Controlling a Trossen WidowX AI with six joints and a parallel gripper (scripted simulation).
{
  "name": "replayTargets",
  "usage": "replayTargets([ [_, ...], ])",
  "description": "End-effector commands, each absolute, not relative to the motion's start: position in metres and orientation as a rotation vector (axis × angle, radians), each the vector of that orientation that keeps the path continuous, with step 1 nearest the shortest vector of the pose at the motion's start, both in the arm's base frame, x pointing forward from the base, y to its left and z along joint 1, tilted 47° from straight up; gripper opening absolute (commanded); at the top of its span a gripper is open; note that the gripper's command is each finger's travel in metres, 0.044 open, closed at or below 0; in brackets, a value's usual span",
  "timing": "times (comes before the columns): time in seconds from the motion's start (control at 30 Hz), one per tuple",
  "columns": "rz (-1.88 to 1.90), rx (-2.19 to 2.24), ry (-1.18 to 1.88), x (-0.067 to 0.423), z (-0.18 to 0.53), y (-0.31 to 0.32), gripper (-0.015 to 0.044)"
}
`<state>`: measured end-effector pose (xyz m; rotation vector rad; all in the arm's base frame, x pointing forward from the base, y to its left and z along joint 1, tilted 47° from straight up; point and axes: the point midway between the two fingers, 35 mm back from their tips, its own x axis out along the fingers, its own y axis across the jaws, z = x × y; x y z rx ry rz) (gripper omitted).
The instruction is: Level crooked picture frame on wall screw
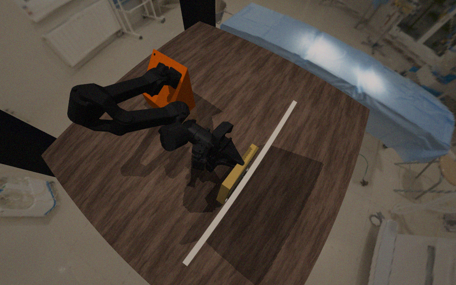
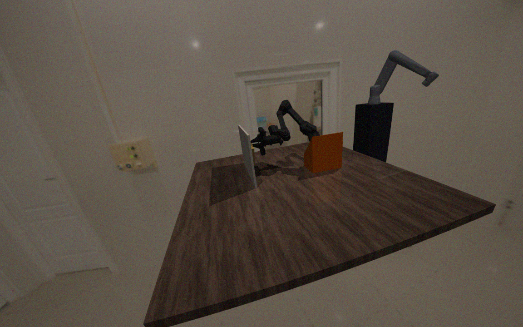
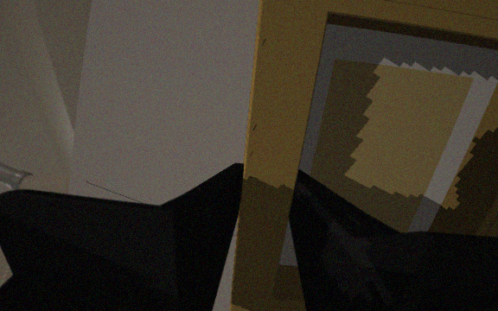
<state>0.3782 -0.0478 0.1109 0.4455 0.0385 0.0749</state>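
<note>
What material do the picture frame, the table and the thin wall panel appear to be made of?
Picture frame: flat mustard yellow, matte with no grain; painted wood or plastic, which one is unclear. The end effector is shut on its top bar.
Table: dark brown with streaked grain, so wood or wood veneer, low sheen.
Wall panel: plain off-white, smooth and matte; looks like painted board.
</note>
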Motion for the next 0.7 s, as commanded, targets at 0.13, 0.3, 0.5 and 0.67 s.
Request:
replayTargets([
  [0.13,0.074,0.443,0.038,0.3782,0.1110,-0.0475,0.0000],
  [0.3,0.074,0.443,0.038,0.3781,0.1117,-0.0461,0.0000],
  [0.5,0.074,0.443,0.038,0.3780,0.1125,-0.0444,0.0000],
  [0.67,0.074,0.443,0.038,0.3779,0.1132,-0.0429,0.0000],
])
